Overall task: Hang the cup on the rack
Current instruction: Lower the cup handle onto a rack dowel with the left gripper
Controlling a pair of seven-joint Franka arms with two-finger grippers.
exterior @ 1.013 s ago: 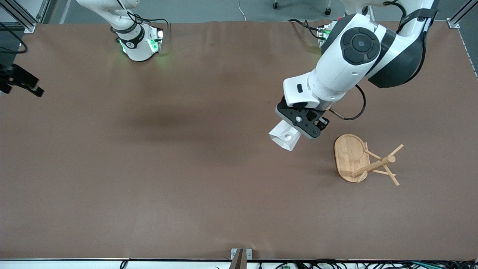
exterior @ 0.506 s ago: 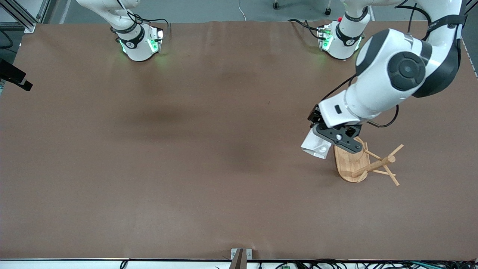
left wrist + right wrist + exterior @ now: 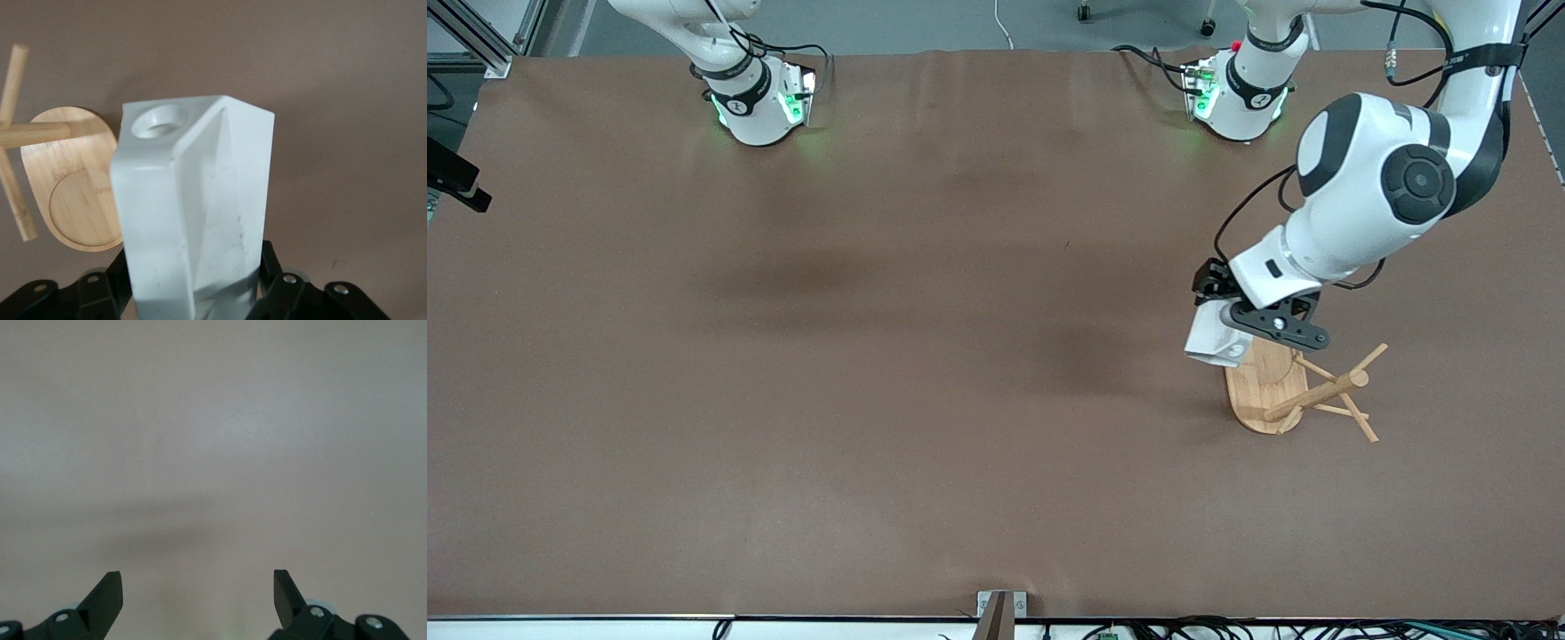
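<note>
The white faceted cup (image 3: pixel 1209 344) hangs in the air, and my left gripper (image 3: pixel 1232 325) is shut on its body. It is over the edge of the rack's oval base (image 3: pixel 1258 396) that lies toward the robots. In the left wrist view the cup (image 3: pixel 200 193) fills the middle, between the fingers (image 3: pixel 273 267) of the left gripper (image 3: pixel 193 293). Its handle hole (image 3: pixel 160 123) points away from the gripper, with the bamboo rack (image 3: pixel 73 200) and its pegs (image 3: pixel 12 87) beside it. The rack stands upright toward the left arm's end of the table, its post (image 3: pixel 1316 394) bare. My right gripper (image 3: pixel 198 587) is open over bare brown table.
The brown table (image 3: pixel 871 356) spreads wide around the rack. A dark piece (image 3: pixel 454 182) shows at the table's edge at the right arm's end. The two arm bases (image 3: pixel 756 107) (image 3: pixel 1240 98) stand along the farthest edge from the front camera.
My left gripper has carried the cup toward the left arm's end of the table, until it is over the rack's base. The dark piece at the right arm's end has drawn outward.
</note>
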